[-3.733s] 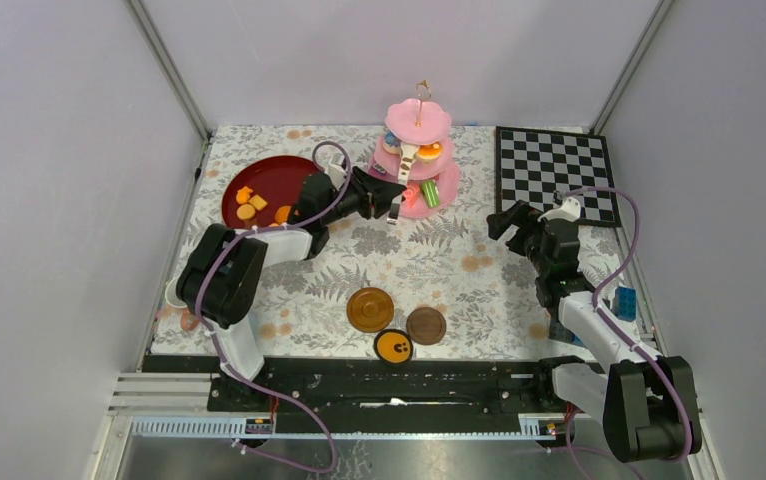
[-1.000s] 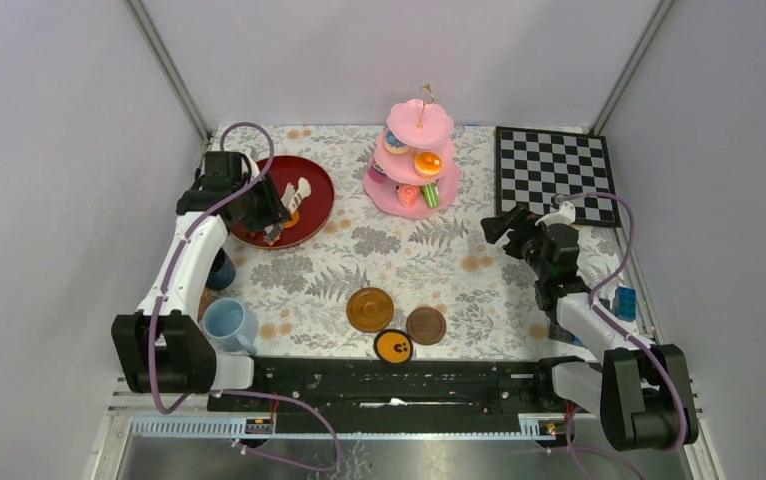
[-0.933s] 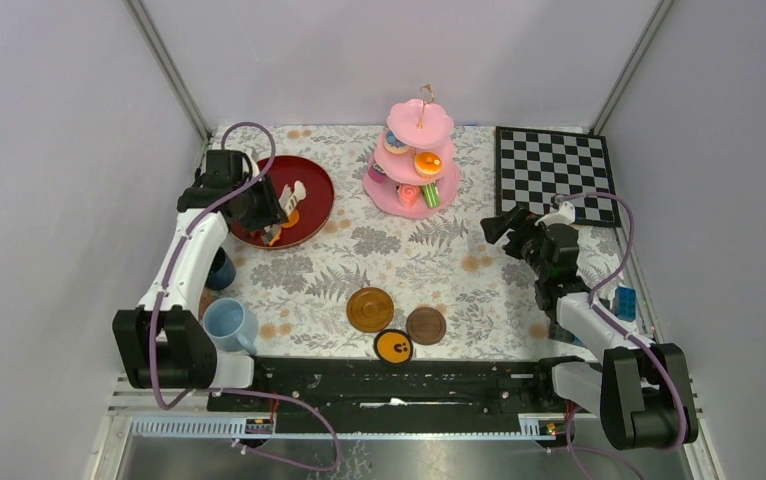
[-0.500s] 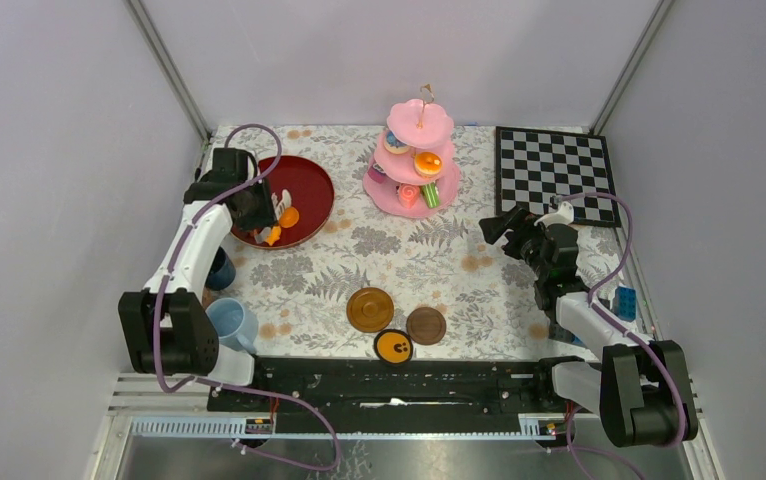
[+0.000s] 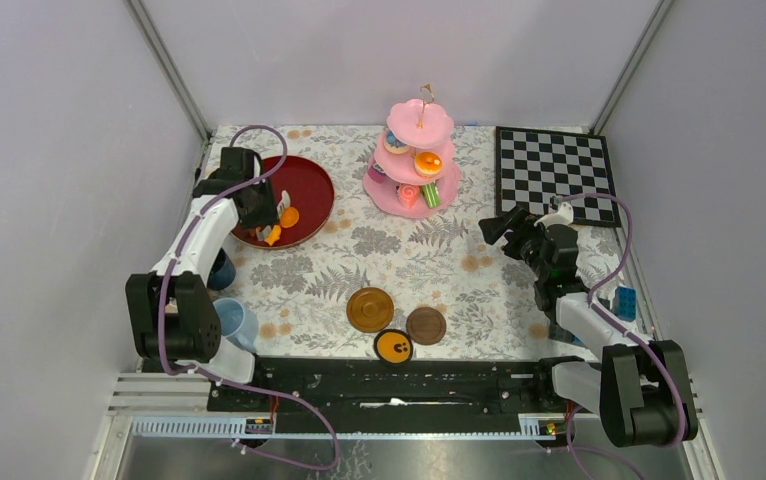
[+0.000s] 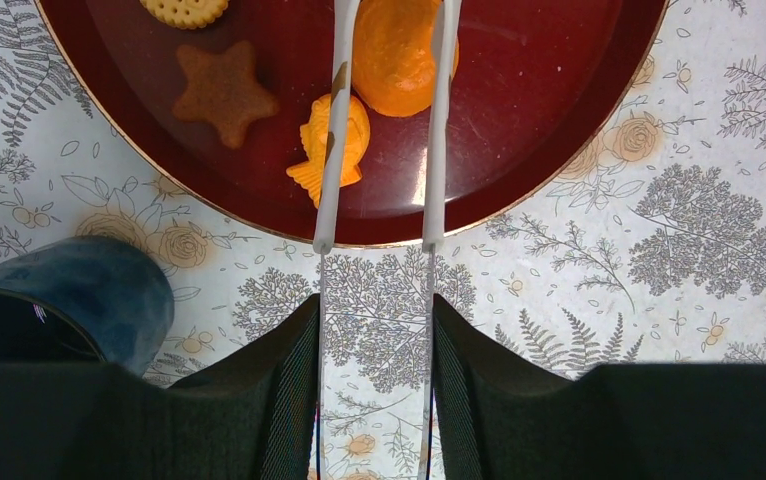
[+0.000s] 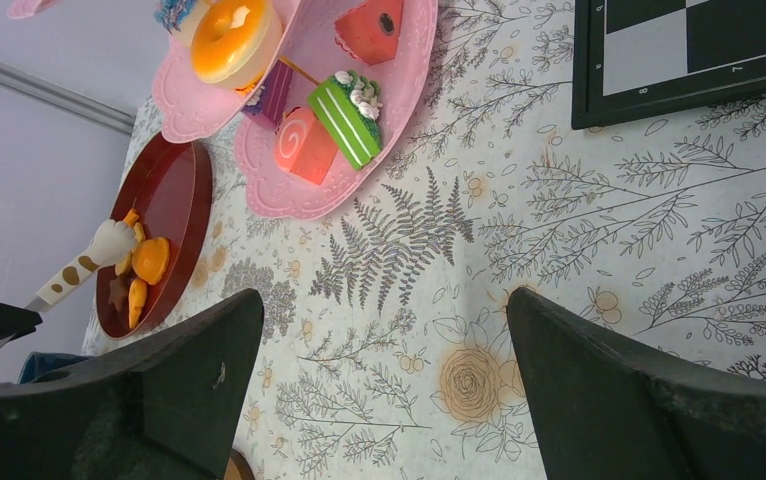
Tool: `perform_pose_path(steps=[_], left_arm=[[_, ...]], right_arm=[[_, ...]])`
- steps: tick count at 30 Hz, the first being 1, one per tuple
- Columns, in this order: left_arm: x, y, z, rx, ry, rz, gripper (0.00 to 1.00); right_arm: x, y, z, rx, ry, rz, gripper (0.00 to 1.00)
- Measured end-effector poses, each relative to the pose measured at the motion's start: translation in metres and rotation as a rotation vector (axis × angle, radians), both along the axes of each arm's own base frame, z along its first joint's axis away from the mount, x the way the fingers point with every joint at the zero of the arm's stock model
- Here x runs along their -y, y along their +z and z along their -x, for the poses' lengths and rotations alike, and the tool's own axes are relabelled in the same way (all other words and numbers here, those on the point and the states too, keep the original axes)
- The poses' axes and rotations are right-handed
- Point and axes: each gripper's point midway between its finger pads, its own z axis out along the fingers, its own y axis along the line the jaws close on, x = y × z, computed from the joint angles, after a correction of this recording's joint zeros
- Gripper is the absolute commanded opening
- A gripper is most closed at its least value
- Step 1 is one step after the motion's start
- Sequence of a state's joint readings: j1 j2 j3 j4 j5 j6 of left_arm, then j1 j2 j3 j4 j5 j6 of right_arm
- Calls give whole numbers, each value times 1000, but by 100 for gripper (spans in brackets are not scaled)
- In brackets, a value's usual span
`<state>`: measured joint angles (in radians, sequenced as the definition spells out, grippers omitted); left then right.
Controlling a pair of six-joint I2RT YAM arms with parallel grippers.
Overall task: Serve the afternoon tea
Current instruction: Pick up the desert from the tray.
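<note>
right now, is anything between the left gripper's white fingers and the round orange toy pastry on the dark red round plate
Nothing visible. The left gripper has its fingers on either side of the round orange toy pastry on the dark red round plate. The orange fish-shaped pastry lies partly under one finger, so it might get nudged.

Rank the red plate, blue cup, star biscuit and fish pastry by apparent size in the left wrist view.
1. Red plate.
2. Blue cup, though probably nearer the camera and partly hidden.
3. Star biscuit and fish pastry look alike; not ranked.
</note>
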<state>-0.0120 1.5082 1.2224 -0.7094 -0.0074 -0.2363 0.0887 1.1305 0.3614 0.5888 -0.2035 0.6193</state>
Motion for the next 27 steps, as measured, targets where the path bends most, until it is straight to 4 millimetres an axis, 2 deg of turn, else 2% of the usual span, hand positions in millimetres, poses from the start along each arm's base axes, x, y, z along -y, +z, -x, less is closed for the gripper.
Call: perform_pose_path(steps=[10,27], left_arm=[[9,-9,-1,-21,-28,-24,46],[9,-21,9,-59,-48,-74,49]], right_arm=[[0,0,0,-2,-2,-7,98],[0,-2,1,-6,-2,-7,98]])
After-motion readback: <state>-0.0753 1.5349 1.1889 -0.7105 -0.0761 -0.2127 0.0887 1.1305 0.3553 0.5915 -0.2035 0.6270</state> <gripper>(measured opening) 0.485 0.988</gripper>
